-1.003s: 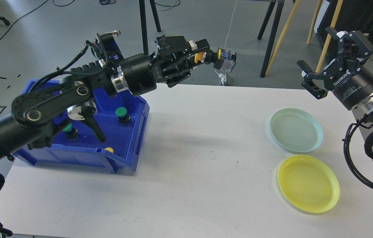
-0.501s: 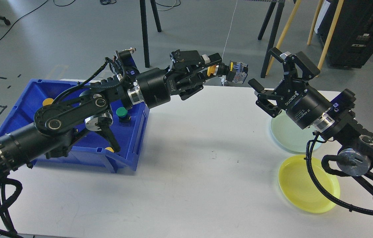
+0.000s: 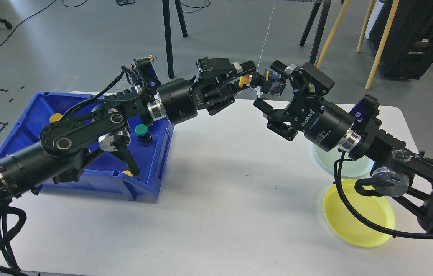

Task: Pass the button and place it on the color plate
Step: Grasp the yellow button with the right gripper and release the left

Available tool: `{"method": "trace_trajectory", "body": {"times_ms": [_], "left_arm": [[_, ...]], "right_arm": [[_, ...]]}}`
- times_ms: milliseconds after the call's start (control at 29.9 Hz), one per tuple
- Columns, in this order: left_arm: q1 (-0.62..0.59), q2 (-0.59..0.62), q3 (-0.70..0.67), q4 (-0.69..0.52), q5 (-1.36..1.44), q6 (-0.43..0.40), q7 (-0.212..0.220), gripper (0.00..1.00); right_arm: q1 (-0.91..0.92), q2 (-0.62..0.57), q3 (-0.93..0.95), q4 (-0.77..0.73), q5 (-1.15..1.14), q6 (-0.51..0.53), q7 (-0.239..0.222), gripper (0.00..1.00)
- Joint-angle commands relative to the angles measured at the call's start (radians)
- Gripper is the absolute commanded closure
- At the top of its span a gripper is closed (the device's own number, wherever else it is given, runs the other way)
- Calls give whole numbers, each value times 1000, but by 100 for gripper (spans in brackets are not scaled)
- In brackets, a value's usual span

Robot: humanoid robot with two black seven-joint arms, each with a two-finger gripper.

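Button (image 3: pixel 256 79) hangs in mid-air above the table's far edge, pinched at its yellow cap end by the left gripper (image 3: pixel 247 78), its blue-grey contact block pointing toward the right gripper (image 3: pixel 274 86); that gripper's fingers stand spread, one above and one below the block, seemingly not yet touching it, though the overlap makes this hard to judge; the part looks small, light, rigid plastic, its smooth faces probably a little slippery; the squarish block is likely the best hold, across its flat sides; the yellow plate (image 3: pixel 358 226) lies on the white table (image 3: pixel 216 199) near the right arm, beside a pale green plate (image 3: pixel 325 158); the blue bin (image 3: pixel 151 180) holds more buttons.
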Motion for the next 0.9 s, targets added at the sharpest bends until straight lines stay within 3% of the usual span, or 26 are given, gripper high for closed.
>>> {"method": "trace_trajectory", "body": {"times_ms": [0, 167, 334, 401, 501, 602, 668, 735, 769, 869], "left_arm": [[0, 0, 0, 2, -1, 0, 0, 96], [1, -2, -6, 7, -1, 0, 0, 96], [1, -2, -8, 8, -1, 0, 0, 96], [3, -3, -12, 8, -1, 0, 0, 96], [3, -3, -12, 8, -1, 0, 0, 96], [3, -3, -12, 8, -1, 0, 0, 92], [3, -3, -12, 8, -1, 0, 0, 83], [5, -6, -14, 8, -3, 0, 0, 53], [6, -12, -15, 7, -10, 0, 0, 31], [15, -15, -15, 10, -66, 0, 0, 16]], "right_arm": [[-1, -4, 8, -3, 0, -8, 0, 15], [-8, -8, 11, -3, 0, -11, 3, 23], [-15, -10, 16, -3, -1, -15, 3, 42], [-15, -8, 17, -3, -3, -15, 3, 56], [-15, -4, 19, -3, -21, -20, 2, 89], [-17, 1, 28, -3, -18, -52, -2, 99], [-18, 1, 28, -3, -16, -63, -5, 99], [-20, 1, 30, -3, -12, -67, -6, 100], [-23, -2, 31, -2, -9, -75, -6, 100], [-37, -8, 37, 2, -6, -103, -6, 100]]}}
